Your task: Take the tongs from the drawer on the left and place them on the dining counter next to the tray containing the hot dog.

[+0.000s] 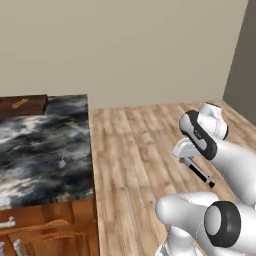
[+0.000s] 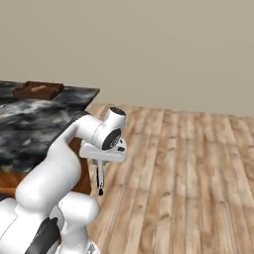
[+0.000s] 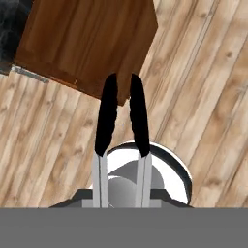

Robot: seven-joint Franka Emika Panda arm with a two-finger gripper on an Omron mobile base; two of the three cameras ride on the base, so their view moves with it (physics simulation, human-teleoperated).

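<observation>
- Tongs (image 2: 100,174) hang straight down from the claw (image 2: 101,159), black tips lowest, well above the wooden floor (image 2: 188,163).
- Claw is pinching the tongs near their silvery end; in the hand view the two black arms (image 3: 107,114) run side by side out ahead of the fingers.
- Bench, the marbled dining counter (image 1: 45,145), lies to the claw's left and a little lower (its brown side panel is just beside the dangling tips).
- Tray (image 1: 22,105) sits at the far corner of that bench, well beyond the claw; a small tan shape on it is likely the hot dog, too small to be sure.
- My judgement: the carry is under way and the placing is not yet done.
- To do it well: lift until the tips clear the stone edge, swing over the top, tilt the tongs flat before release, and set them on bare marble just beside the tray, not on it.
- Risk: hanging tips catching the bench edge.
</observation>
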